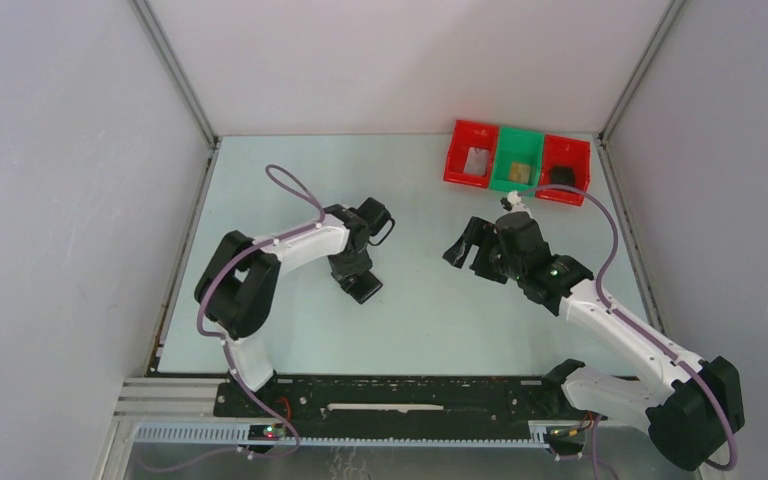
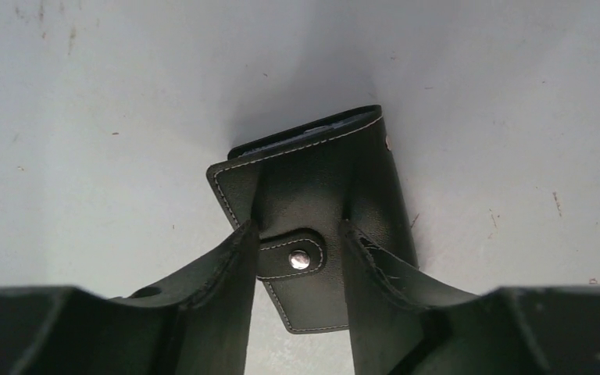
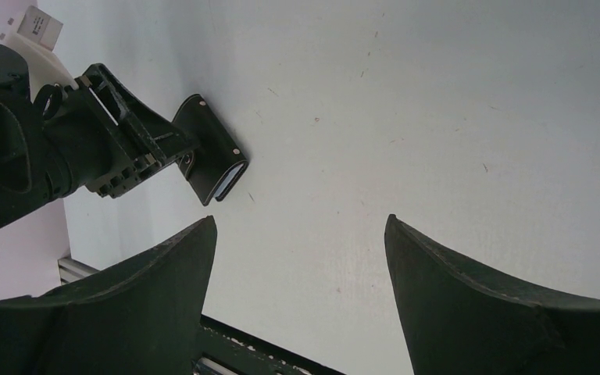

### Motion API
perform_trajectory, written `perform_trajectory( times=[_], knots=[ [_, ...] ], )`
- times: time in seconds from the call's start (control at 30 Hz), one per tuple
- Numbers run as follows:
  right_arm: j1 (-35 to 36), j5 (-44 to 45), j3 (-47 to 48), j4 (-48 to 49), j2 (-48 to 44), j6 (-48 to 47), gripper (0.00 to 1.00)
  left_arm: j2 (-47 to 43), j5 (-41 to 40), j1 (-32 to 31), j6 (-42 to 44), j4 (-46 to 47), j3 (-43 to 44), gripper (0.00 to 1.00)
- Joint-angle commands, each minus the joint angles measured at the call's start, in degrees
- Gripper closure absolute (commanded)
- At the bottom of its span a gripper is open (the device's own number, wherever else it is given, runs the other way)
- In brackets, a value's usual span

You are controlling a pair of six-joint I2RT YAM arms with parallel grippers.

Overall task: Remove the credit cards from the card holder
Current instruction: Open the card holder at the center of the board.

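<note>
The black card holder (image 2: 312, 187) is folded shut, its snap tab (image 2: 297, 258) fastened. My left gripper (image 2: 297, 230) is closing over it, both fingers above its face, low over the table. It also shows in the top view (image 1: 365, 288) and the right wrist view (image 3: 212, 152). A thin pale card edge (image 3: 233, 173) shows at its open end. My right gripper (image 3: 298, 221) is open and empty, to the right of the holder (image 1: 465, 250). A greyish flat card (image 1: 477, 160) lies in the left red bin and a tan one (image 1: 519, 172) in the green bin.
Three bins stand in a row at the back right: red (image 1: 457, 160), green (image 1: 505, 150), red (image 1: 578, 160). The right red bin holds a dark item (image 1: 561, 176). White walls close in the table on three sides.
</note>
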Motion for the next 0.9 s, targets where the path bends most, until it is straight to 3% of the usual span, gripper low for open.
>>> perform_trajectory(
  times=[0.0,0.17,0.23,0.33,0.43,0.5,0.87],
  knots=[
    [0.51,0.44,0.01,1.32,-0.27,0.25,0.12,-0.19,-0.53,0.20,-1.63,0.84,-2.54,0.56],
    [0.57,0.57,0.01,1.32,-0.07,0.71,0.13,-1.86,-0.40,0.21,-1.79,0.91,-4.11,0.86],
    [0.68,0.57,0.01,1.47,0.12,0.81,0.13,-2.43,-0.04,0.19,-1.54,0.96,-4.61,0.89],
    [0.79,0.43,0.01,1.51,0.31,0.97,0.13,-3.74,0.03,0.26,-0.97,0.73,-5.35,0.83],
    [1.03,0.64,0.01,1.41,0.31,1.11,0.13,-5.08,-0.06,0.19,-0.74,0.48,-6.19,0.57],
    [1.16,0.74,0.01,1.36,0.31,1.05,0.13,-5.54,-0.68,0.07,-0.61,0.17,-6.36,0.51],
    [1.24,0.64,0.01,1.49,0.95,0.74,0.13,-8.84,-5.92,-3.52,-1.57,-2.81,-3.60,0.48]
  ],
)
